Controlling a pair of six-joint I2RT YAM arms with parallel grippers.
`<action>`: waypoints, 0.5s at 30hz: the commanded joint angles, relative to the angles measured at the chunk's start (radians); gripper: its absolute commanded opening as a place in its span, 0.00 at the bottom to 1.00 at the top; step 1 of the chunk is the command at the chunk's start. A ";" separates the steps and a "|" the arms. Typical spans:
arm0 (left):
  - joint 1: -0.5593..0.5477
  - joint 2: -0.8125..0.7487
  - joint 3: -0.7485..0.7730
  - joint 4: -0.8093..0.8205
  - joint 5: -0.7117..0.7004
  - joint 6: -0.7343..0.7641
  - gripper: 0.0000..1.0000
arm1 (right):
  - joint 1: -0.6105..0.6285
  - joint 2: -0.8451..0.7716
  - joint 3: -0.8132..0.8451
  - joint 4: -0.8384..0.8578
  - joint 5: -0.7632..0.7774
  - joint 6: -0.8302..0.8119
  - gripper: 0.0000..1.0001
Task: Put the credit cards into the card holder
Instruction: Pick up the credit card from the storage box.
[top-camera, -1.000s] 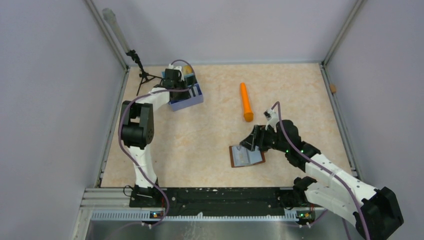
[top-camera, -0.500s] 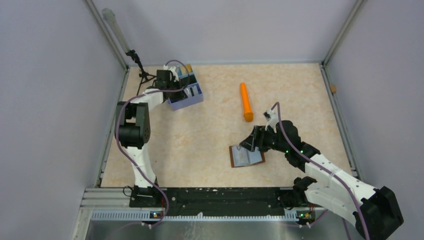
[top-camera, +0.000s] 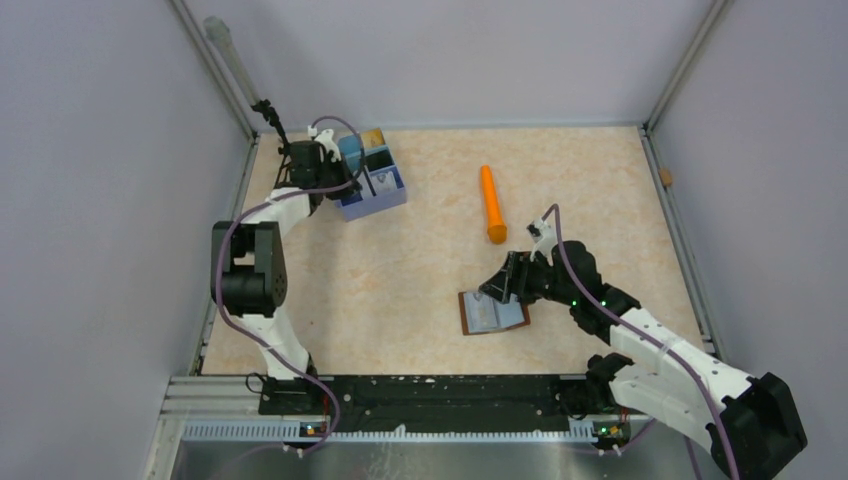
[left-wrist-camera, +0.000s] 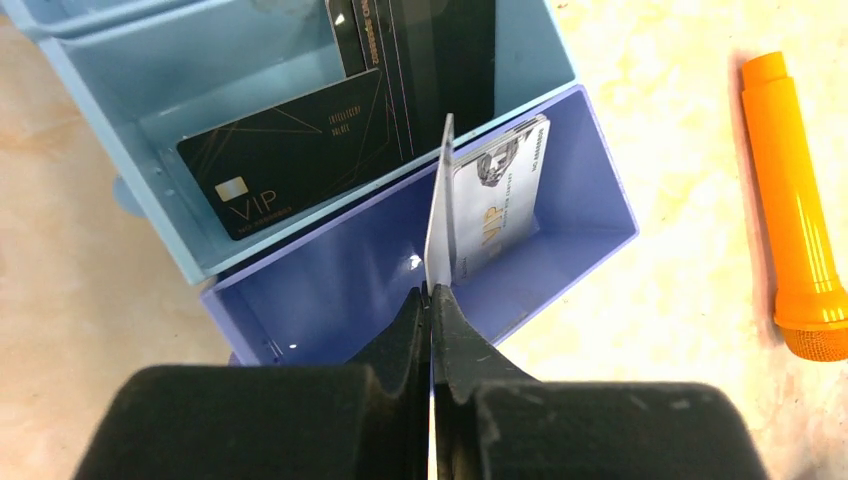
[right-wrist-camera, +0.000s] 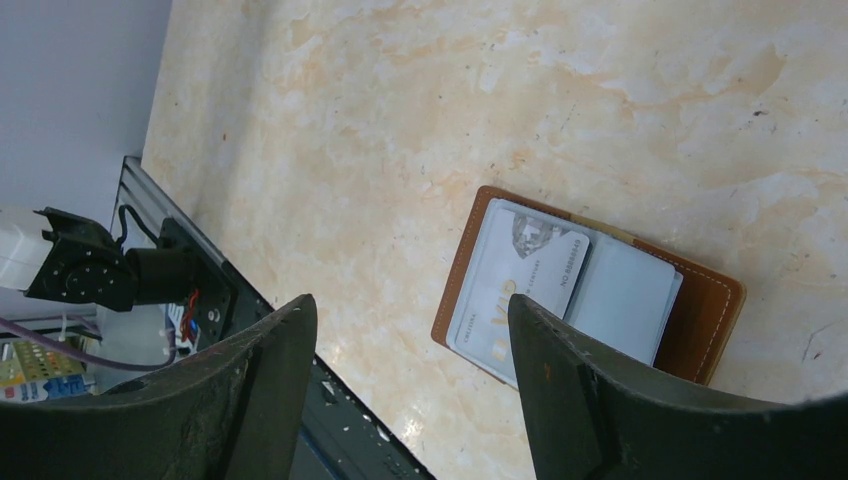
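Since a second ago, the left gripper (top-camera: 345, 180) is rising a little, still over the tray (top-camera: 385, 195), while the right arm is keeping its place. From above, the holder (top-camera: 492, 314) is lying open and flat on the table (top-camera: 400, 270), well apart from the left gripper, to its right and nearer the bases. The right gripper (top-camera: 497, 285) is hanging just over it (much the nearer arm), and a microphone (top-camera: 491, 203) is lying between tray and holder.

At the left wrist, the left gripper (left-wrist-camera: 432, 300) is pinching a pale card (left-wrist-camera: 440, 200) edge-on, its long axis pointing away from the jaws, above the tray's (left-wrist-camera: 590, 130) darker bin. Black cards (left-wrist-camera: 290, 150) are waiting in the next bin.

At the right wrist, the right gripper (right-wrist-camera: 410, 300) is standing wide, holding nothing, above the holder (right-wrist-camera: 705, 310), which is already carrying grey cards (right-wrist-camera: 520, 280).
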 joint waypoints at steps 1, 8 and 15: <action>0.014 -0.086 -0.017 0.036 0.012 0.035 0.00 | -0.008 -0.012 -0.004 0.034 -0.009 0.011 0.69; 0.025 -0.206 -0.061 0.068 0.010 0.016 0.00 | -0.008 -0.052 0.008 -0.001 0.017 0.008 0.69; 0.021 -0.349 -0.077 0.062 0.080 -0.031 0.00 | -0.008 -0.086 0.030 -0.042 0.035 -0.001 0.69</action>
